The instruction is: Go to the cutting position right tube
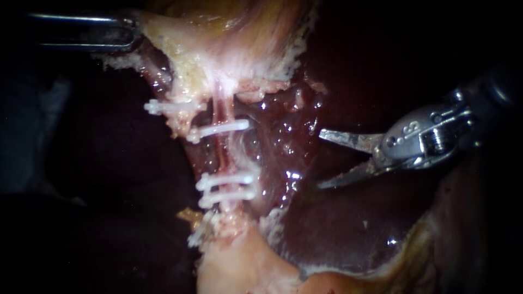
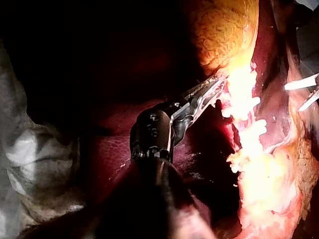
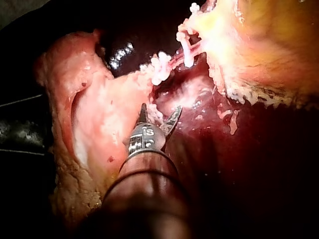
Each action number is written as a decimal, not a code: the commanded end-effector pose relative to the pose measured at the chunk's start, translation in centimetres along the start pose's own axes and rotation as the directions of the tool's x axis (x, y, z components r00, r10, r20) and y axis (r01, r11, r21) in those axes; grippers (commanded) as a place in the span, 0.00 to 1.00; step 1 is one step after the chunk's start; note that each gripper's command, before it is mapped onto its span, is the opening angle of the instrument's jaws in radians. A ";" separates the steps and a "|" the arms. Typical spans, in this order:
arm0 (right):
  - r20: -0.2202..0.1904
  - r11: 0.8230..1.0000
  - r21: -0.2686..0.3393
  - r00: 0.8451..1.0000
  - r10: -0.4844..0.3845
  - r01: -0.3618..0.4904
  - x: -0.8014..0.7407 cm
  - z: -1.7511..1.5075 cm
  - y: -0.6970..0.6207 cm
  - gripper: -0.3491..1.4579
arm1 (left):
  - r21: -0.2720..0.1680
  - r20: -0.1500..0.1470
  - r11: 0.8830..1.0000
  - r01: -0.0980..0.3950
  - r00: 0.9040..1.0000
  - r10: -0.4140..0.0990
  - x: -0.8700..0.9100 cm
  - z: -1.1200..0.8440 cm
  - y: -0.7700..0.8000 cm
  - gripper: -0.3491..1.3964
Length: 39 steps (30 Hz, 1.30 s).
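Observation:
The right tube runs as a thin pink strand down the middle of the endoscope view. One white clip crosses it higher up, and two clips sit close together lower down. My right instrument comes in from the right with its two blades open. Their tips point at the tube and stand well to its right, apart from it. In the right wrist view the open blades sit short of the clips. My left instrument is shut on the pale gallbladder edge at upper left.
Another clip lies on the left tube, and one more clip sits lower, by pale fatty tissue. Dark wet liver fills the space under the blades. In the left wrist view the blade tips show beyond the gallbladder.

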<state>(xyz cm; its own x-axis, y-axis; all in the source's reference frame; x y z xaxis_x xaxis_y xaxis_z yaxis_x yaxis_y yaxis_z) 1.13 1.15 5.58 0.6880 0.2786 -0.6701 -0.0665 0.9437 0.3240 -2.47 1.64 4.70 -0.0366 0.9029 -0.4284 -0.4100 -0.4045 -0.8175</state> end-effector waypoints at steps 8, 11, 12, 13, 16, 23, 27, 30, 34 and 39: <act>-0.054 0.992 0.081 0.994 0.098 -0.094 -0.02 0.28 -0.03 0.96 | 0.003 -0.001 1.000 -0.001 1.000 0.001 -0.02 0.01 -0.01 0.00; -0.094 0.985 0.113 0.986 0.138 -0.128 -0.01 0.42 -0.01 0.96 | 0.003 -0.002 1.000 -0.002 1.000 0.002 -0.03 0.02 -0.01 0.00; -0.099 0.983 0.121 0.984 0.147 -0.135 -0.01 0.49 0.00 0.96 | 0.003 -0.002 1.000 -0.002 1.000 0.002 -0.03 0.02 -0.01 0.00; -0.102 0.981 0.131 0.982 0.159 -0.145 0.00 0.54 0.00 0.96 | 0.003 -0.002 1.000 -0.002 1.000 0.002 -0.03 0.02 -0.01 0.00; -0.125 0.972 0.162 0.973 0.193 -0.172 0.03 0.68 0.02 0.96 | 0.004 -0.002 1.000 -0.002 1.000 0.002 -0.03 0.02 -0.01 0.00; -0.155 0.946 0.244 0.954 0.255 -0.213 0.13 0.98 0.06 0.94 | 0.004 -0.002 1.000 -0.003 1.000 0.003 -0.04 0.02 -0.01 0.00; -0.170 0.932 0.284 0.945 0.278 -0.223 0.18 1.12 0.05 0.92 | 0.004 -0.002 1.000 -0.003 1.000 0.003 -0.04 0.03 -0.01 0.00; -0.167 0.928 0.296 0.945 0.281 -0.224 0.23 1.23 0.04 0.92 | 0.004 -0.002 1.000 -0.003 1.000 0.003 -0.04 0.03 -0.01 0.00; -0.184 0.923 0.314 0.939 0.290 -0.224 0.30 1.36 0.03 0.92 | 0.005 -0.002 1.000 -0.003 1.000 0.003 -0.04 0.03 -0.01 0.00; -0.221 0.911 0.353 0.928 0.301 -0.211 0.37 1.44 0.03 0.93 | 0.004 -0.002 1.000 -0.003 1.000 0.003 -0.04 0.03 -0.01 0.00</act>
<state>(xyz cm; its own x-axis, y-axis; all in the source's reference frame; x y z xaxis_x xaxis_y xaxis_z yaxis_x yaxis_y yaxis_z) 2.44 1.02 6.31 0.4531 0.5862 -0.6716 0.0571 0.7328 0.6781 -2.50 1.60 4.74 -0.0357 0.9013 -0.4316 -0.4139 -0.4064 -0.8145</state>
